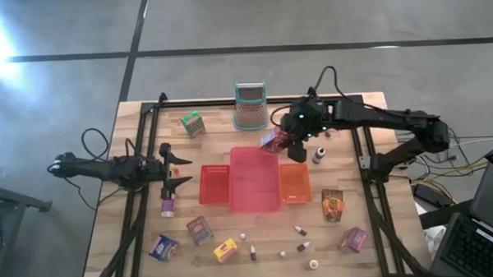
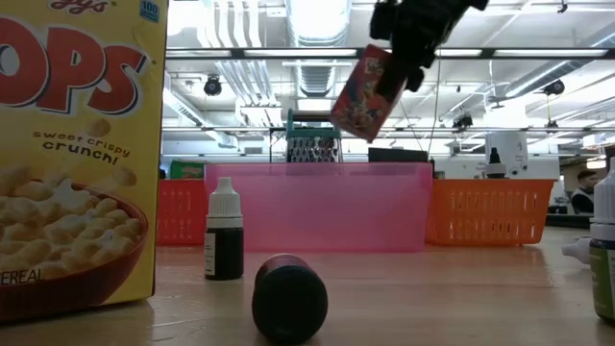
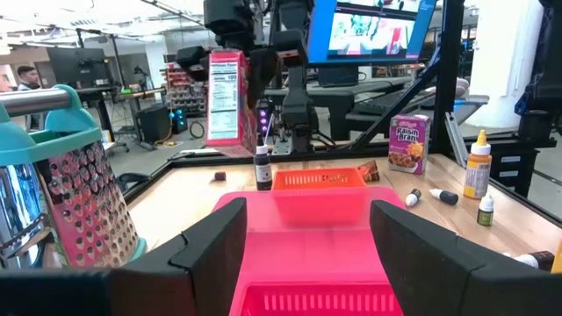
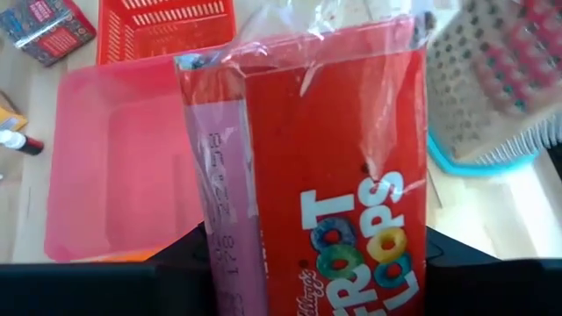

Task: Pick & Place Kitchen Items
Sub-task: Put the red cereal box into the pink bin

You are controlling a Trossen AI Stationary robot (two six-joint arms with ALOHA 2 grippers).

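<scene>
Status: your right gripper (image 1: 281,140) jaws clamped the Froot Loops box (image 4: 338,167) above the pink tray (image 1: 254,181) | left gripper (image 1: 175,169) jaws stood apart.

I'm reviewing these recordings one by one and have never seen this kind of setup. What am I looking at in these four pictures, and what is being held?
These are two dark robot arms at a wooden table, filmed by four cameras at once: one overhead, one at table-top height, and one on each wrist. In the overhead picture the right gripper holds a red Froot Loops box in the air near the far corner of the pink tray; its wrist camera shows that box close up. The left gripper waits open at the table's left side, holding nothing. Small boxes, tiny bottles, red and orange trays and a grater are spread over the table.
</scene>
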